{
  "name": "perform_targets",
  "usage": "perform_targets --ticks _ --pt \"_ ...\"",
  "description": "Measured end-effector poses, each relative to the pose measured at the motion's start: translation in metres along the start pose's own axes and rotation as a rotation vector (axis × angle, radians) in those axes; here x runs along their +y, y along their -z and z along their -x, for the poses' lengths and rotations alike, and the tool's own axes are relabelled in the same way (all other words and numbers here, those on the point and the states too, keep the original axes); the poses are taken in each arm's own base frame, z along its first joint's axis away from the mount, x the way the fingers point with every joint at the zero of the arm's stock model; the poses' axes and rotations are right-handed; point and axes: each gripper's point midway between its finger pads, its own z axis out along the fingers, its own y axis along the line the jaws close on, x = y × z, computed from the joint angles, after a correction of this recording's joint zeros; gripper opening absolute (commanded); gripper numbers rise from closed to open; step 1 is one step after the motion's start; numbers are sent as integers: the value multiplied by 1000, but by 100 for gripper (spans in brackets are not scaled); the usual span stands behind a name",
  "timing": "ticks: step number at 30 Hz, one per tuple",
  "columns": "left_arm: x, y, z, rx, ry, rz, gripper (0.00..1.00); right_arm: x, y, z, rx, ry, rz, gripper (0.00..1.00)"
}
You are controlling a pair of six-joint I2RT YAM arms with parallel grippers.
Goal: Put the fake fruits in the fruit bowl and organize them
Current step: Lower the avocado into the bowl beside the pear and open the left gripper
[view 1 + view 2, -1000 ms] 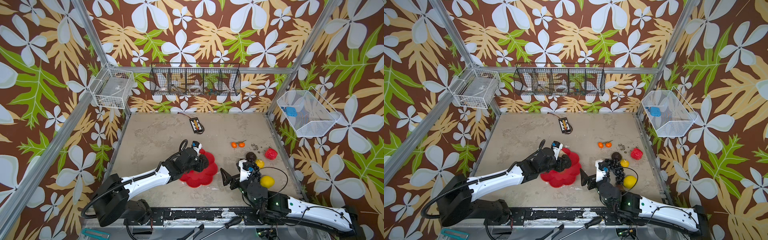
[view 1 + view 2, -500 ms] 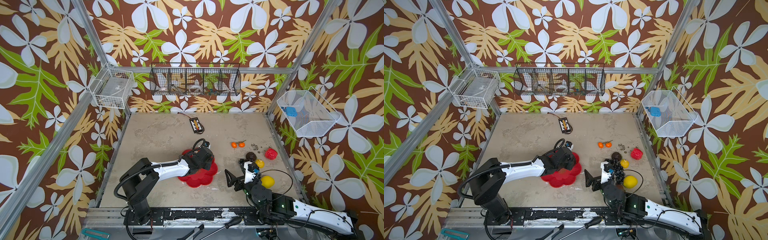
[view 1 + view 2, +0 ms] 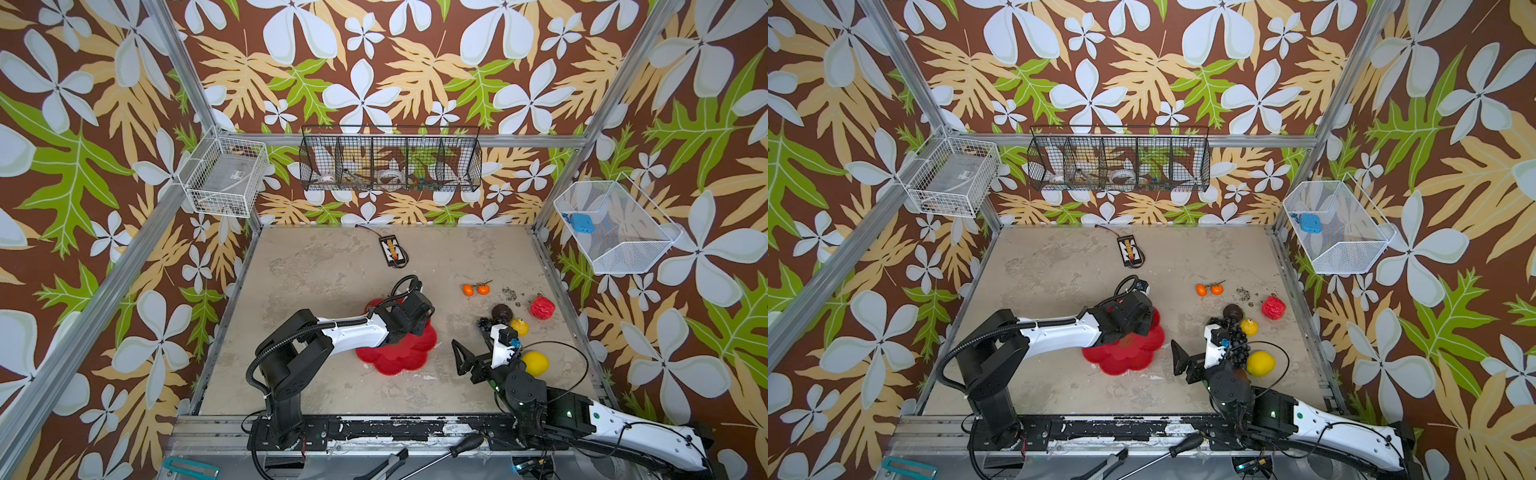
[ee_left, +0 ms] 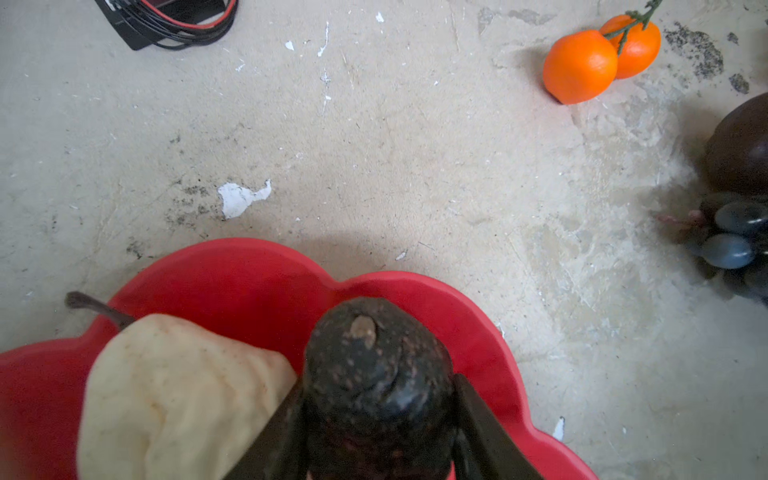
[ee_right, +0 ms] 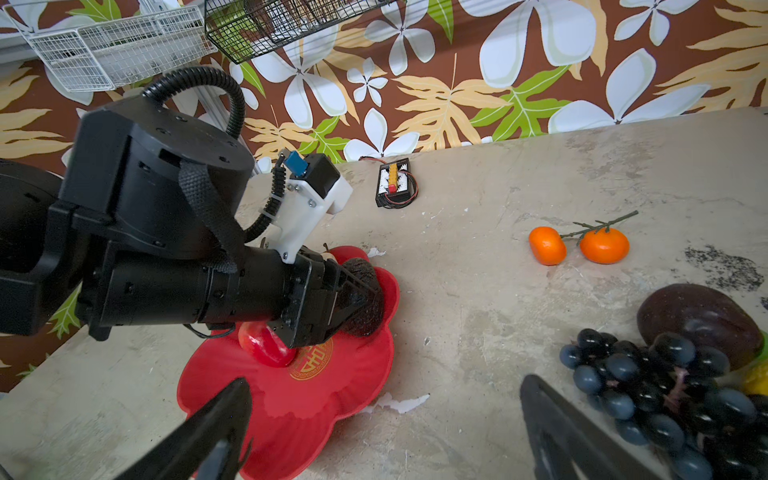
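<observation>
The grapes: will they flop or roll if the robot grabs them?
Probably floppy: the grape bunch is many separate beads, so it may sag. The glossy skins look slippery. It likely won't roll, lying spread out on the table.

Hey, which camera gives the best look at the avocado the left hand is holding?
The left wrist view: the avocado sits close and sharp in the left hand, over the red bowl. The right wrist view shows only part of it behind that hand; both top views hide it under the arm.
</observation>
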Motion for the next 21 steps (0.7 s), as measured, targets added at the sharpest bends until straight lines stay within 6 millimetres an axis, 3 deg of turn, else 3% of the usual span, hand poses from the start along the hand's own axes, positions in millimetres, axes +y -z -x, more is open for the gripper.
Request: perform_targets --ticks 5,21 --pt "2 0 0 -2 -1 9 60 0 0 -1 3 4 -1 100" --pt "2 14 12 -38 10 2 62 2 -3 -3 18 22 -8 100"
